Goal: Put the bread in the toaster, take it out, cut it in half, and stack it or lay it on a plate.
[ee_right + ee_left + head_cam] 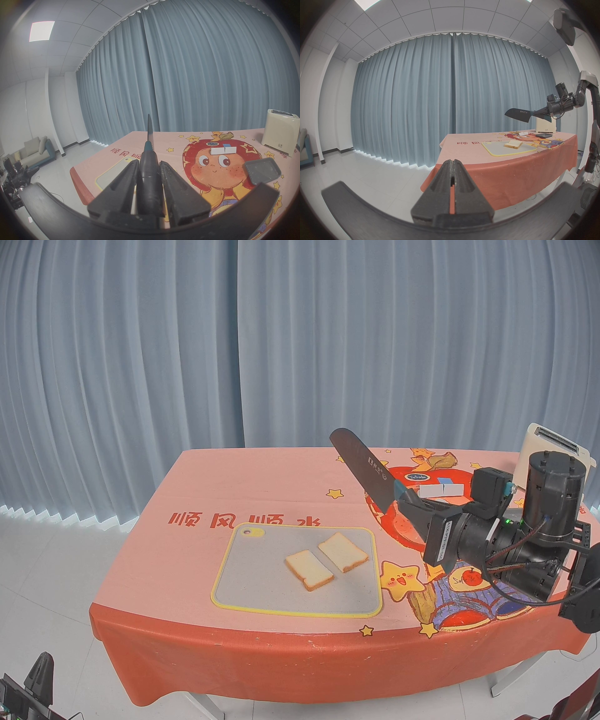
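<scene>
The bread is already in two pieces, so to my eye the cutting is done. What is left is to park the knife (365, 468) and get the halves onto the plate.

The right gripper (409, 499) has its jaws clenched on the knife handle and holds it up in the air over the desk (187, 490), at about three o'clock from the cutting board (250, 577). The blade's long axis runs back to the handle at four o'clock, with its tip aimed at roughly ten-thirty, toward the curtain.

I would swing that tip away from the bread first. The knife could then go down flat by the white blocks (440, 490) at one o'clock from the board, clear of the toaster (550, 449) out at two.

The near half (309, 569) and the far half (342, 552) lie flat on the board. They sit just beside each other with a thin gap between them, the far one at two o'clock from the near one. Each is an oblong running from about ten-thirty to four-thirty.

A grip across the short width, taken crust to cut edge, looks safest, since soft crumb will crush under a hard squeeze.

The dark plate (262, 170) sits on the desk in front of the toaster.

The left gripper (452, 164) hangs low off the desk's seven o'clock corner, with its jaws pressed together on nothing.
</scene>
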Controlling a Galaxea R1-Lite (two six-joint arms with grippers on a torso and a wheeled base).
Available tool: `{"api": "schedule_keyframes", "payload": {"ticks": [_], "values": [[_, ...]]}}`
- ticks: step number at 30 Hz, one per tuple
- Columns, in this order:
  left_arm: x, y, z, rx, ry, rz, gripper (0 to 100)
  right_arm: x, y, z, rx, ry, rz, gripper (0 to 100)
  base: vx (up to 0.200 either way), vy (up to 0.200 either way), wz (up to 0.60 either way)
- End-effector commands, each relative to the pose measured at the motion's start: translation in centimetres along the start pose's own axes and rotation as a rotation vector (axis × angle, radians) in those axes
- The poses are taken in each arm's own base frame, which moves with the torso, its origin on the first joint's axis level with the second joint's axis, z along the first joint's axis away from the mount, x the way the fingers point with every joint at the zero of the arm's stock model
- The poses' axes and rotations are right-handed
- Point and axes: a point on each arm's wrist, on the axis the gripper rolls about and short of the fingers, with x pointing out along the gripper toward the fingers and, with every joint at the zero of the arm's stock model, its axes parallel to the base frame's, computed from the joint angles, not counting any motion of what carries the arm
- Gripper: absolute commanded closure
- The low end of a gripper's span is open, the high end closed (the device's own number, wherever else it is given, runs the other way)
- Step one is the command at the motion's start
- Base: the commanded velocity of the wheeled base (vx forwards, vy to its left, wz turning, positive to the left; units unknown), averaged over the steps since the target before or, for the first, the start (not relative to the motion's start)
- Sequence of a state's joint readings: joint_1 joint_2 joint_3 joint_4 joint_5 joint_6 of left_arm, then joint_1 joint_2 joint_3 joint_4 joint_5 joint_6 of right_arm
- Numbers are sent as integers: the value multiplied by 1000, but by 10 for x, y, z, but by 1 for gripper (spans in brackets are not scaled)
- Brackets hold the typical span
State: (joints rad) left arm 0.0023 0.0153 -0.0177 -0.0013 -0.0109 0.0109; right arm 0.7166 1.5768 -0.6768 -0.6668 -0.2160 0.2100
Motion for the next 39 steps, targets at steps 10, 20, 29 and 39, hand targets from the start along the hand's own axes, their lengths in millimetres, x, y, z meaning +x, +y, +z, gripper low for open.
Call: {"api": "schedule_keyframes", "payload": {"ticks": [10, 20, 29, 39], "values": [[1, 0, -5, 0, 10, 1, 100, -3, -6, 2, 9, -9, -17, 100, 0, 0, 0], [1, 0, -5, 0, 10, 1, 100, -11, -16, 10, 16, -41, -45, 100, 0, 0, 0], [1, 0, -5, 0, 10, 1, 100, -14, -26, -7, 14, 18, -71, 100, 0, 0, 0], [1, 0, -5, 0, 10, 1, 100, -23, -24, -5, 10, 2, -57, 100, 0, 0, 0]]}}
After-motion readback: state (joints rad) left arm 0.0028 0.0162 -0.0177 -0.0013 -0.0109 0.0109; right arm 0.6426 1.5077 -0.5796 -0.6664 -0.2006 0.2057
